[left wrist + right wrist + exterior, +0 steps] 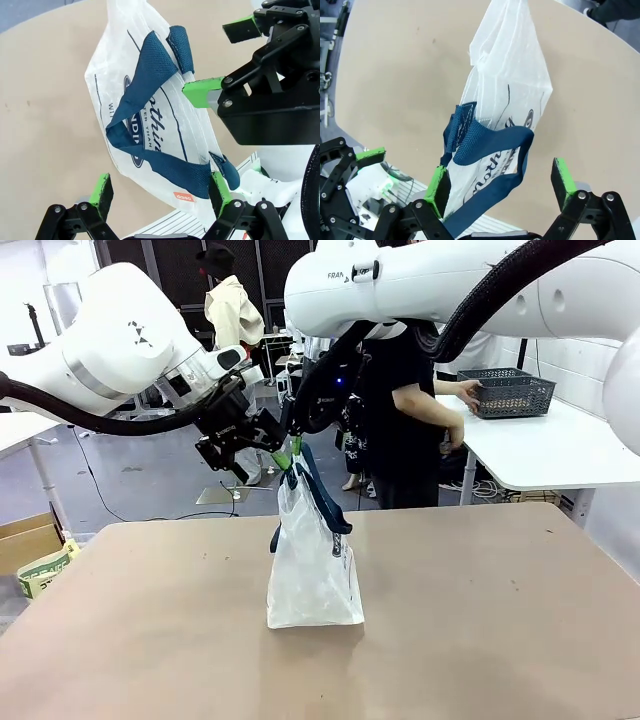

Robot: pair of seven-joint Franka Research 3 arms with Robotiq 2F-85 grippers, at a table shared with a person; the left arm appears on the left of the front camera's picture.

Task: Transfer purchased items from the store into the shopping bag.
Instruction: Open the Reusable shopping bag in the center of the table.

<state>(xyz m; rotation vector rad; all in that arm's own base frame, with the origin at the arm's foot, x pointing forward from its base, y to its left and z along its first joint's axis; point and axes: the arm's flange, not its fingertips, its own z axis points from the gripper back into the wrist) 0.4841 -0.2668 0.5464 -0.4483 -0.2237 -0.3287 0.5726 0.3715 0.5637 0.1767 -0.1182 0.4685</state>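
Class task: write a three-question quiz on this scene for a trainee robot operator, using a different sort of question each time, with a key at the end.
1. True or false: the shopping bag lies flat on its side.
2. Where is the dark grey basket? A) beside the bag. B) on the white table at the far side, by the person's hand. C) in a gripper's grasp.
3. In a few words: how do the jaws of the left gripper and the right gripper stand?

Key
1. False: it stands upright on the brown table.
2. B.
3. Both open, on either side of the bag's navy handles.
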